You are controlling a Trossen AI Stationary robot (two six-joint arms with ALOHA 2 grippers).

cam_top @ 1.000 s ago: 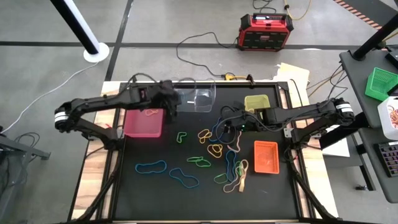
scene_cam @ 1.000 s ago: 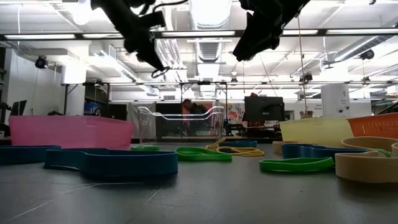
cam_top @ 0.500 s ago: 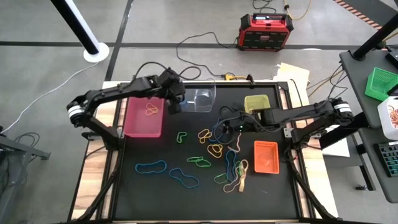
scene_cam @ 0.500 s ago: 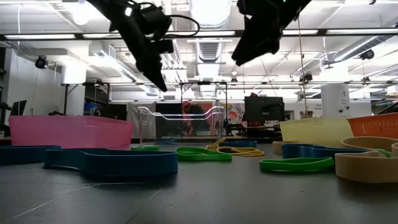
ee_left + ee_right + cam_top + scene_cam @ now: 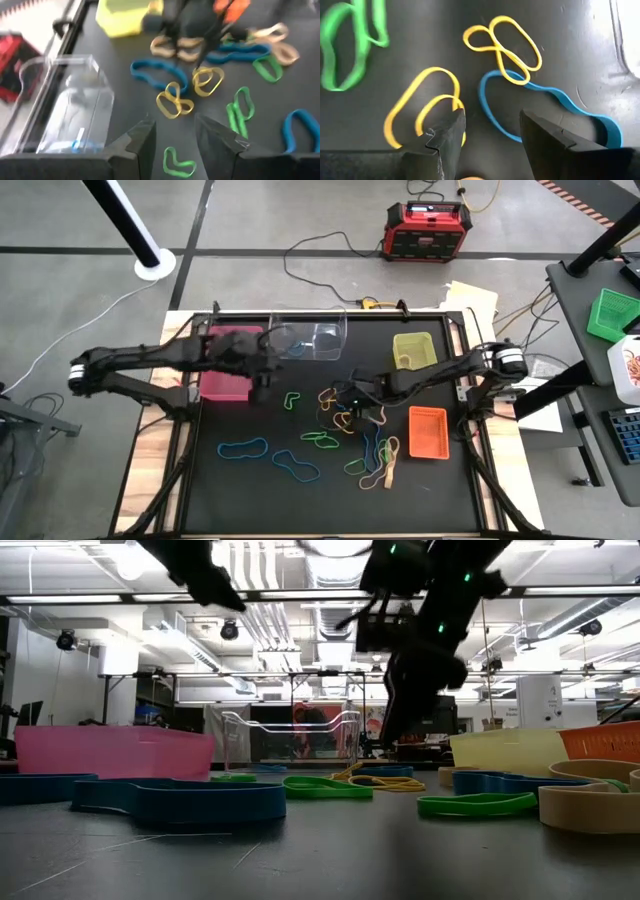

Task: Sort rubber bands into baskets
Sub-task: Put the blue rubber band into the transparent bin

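Note:
Many rubber bands lie loose on the black mat: a green one (image 5: 292, 399), yellow ones (image 5: 330, 395) (image 5: 502, 47), blue ones (image 5: 243, 448). The pink basket (image 5: 225, 385), clear basket (image 5: 312, 340), yellow-green basket (image 5: 413, 348) and orange basket (image 5: 427, 432) stand around them. My left gripper (image 5: 262, 390) (image 5: 172, 127) is open and empty, by the pink basket's near right corner, just left of the green band (image 5: 177, 162). My right gripper (image 5: 355, 398) (image 5: 492, 120) is open, low over the yellow bands in the middle of the mat. My right gripper comes down from above at the doubled yellow band (image 5: 425, 107). One fingertip (image 5: 451, 127) stands at that band's loop, and I cannot tell whether it touches.
More bands in green, tan and blue (image 5: 296, 469) lie toward the mat's near right. A red-black power box (image 5: 428, 230) and cables sit on the floor beyond the table. A bright green crate (image 5: 612, 313) stands on a side table at the right.
My left gripper, above the pink basket, has opened and let go of a tan band, which fell into that basket. It has then moved toward the near edge, out past the basket's near right corner. My right gripper has moved left and down onto the yellow bands.

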